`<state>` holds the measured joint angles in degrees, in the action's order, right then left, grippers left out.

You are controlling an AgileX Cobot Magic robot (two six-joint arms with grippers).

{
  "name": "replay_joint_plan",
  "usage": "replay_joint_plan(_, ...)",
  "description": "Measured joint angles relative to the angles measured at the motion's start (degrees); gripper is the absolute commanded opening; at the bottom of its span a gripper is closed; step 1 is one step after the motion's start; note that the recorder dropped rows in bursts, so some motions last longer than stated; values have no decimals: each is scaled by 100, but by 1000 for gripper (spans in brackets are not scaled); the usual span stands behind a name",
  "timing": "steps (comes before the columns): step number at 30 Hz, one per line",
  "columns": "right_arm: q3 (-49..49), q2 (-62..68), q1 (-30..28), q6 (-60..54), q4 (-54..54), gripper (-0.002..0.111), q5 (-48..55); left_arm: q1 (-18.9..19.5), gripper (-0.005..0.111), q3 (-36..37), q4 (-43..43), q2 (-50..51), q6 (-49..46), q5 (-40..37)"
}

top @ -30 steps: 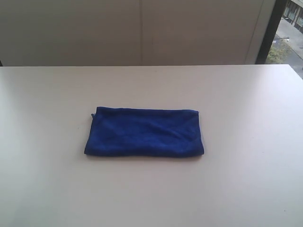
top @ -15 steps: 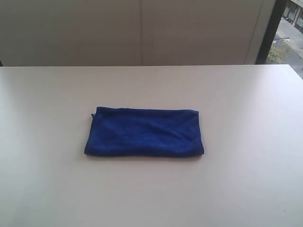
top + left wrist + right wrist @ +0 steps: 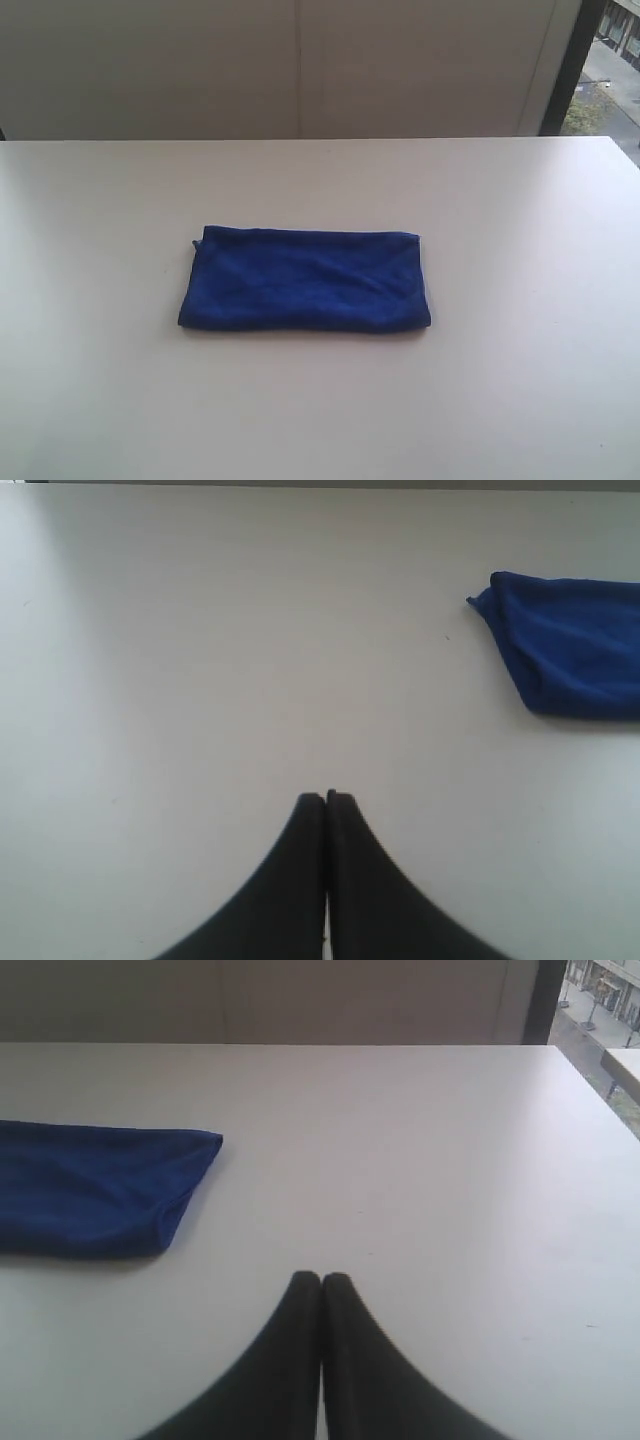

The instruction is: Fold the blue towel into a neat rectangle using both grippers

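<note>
White table point(image 3: 520, 400) in front of a plain pale wall point(image 3: 300, 70), with a window strip point(image 3: 610, 70) at the far right. Nothing else is on the surface.

blue towel point(image 3: 305, 280) lies flat mid-table, long side across the exterior view, and already reads as a layered rectangle. The left end is a bit ragged, with an under-layer peeking out at the far left corner. I can't make out the tag with any certainty.

left gripper point(image 3: 326, 798): jaws pressed together, holding nothing, over bare table and well apart from the towel's left end. right gripper point(image 3: 321, 1278): same, shut and empty, well clear of the right end. Neither arm shows in the exterior view.

My read is that it's either done or one tidy-up fold short.

Risks if another fold goes in:
- The jaws have to open before the approach. Coming in shut would just shove the cloth across the slick tabletop.
- A shallow pinch takes only the top layer, which peels the stack open.
- If the two sides lift or travel unevenly, the edge skews and the ragged left corner gets worse.
- Soft microfibre sags mid-span, so it will likely bunch if carried low.
- A late release drags the finished fold out of square.
</note>
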<state>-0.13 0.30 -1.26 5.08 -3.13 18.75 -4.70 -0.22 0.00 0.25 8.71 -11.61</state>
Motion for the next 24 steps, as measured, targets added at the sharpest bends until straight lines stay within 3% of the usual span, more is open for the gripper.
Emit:
replay_joint_plan(7, 0, 0, -395, 0, 0, 0, 0, 0, 0, 0, 0, 0, 0, 0)
replay_joint_plan(24, 0, 0, -278, 0, 0, 0, 0, 0, 0, 0, 0, 0, 0, 0)
